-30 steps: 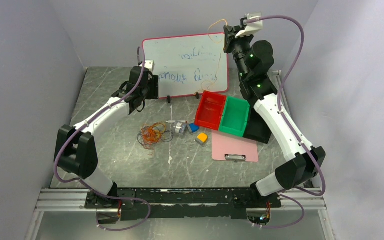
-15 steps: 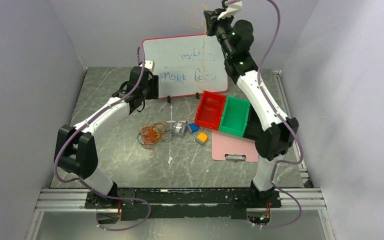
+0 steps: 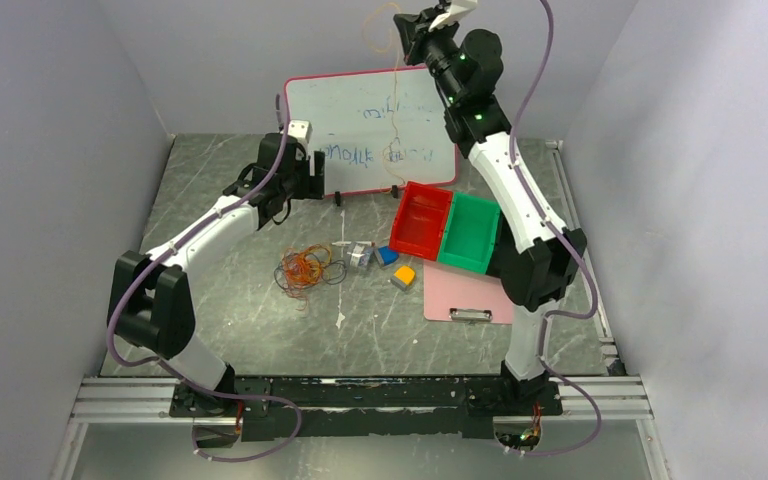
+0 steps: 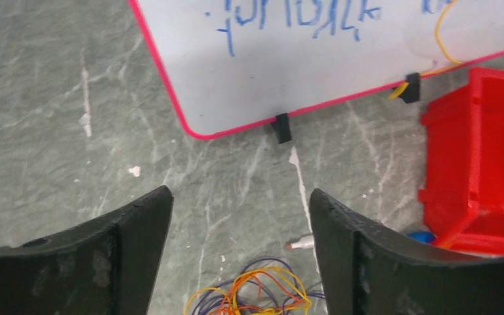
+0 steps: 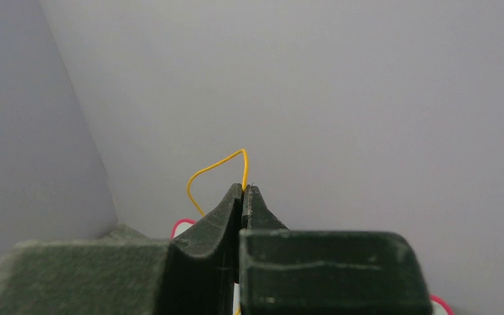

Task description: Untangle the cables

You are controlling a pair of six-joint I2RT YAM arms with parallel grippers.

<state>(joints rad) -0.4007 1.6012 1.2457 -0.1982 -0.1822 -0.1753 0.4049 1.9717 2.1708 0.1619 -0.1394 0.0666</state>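
The cables lie as a small tangle of orange, yellow and dark purple loops on the grey table; its top shows in the left wrist view. A single yellow cable hangs from my right gripper, raised high above the whiteboard, down to the board's foot. The right gripper is shut on that yellow cable, which loops out past its tips. My left gripper hovers beyond the tangle by the board's lower left corner. It stands open with nothing between its fingers.
A pink-framed whiteboard stands at the back. In front of its right end are a red bin, a green bin and a pink clipboard. Small grey, blue and orange blocks lie beside the tangle, with a marker.
My right arm has swung back and to the left, carrying the yellow cable along above the whiteboard. The left arm has stayed by the board.
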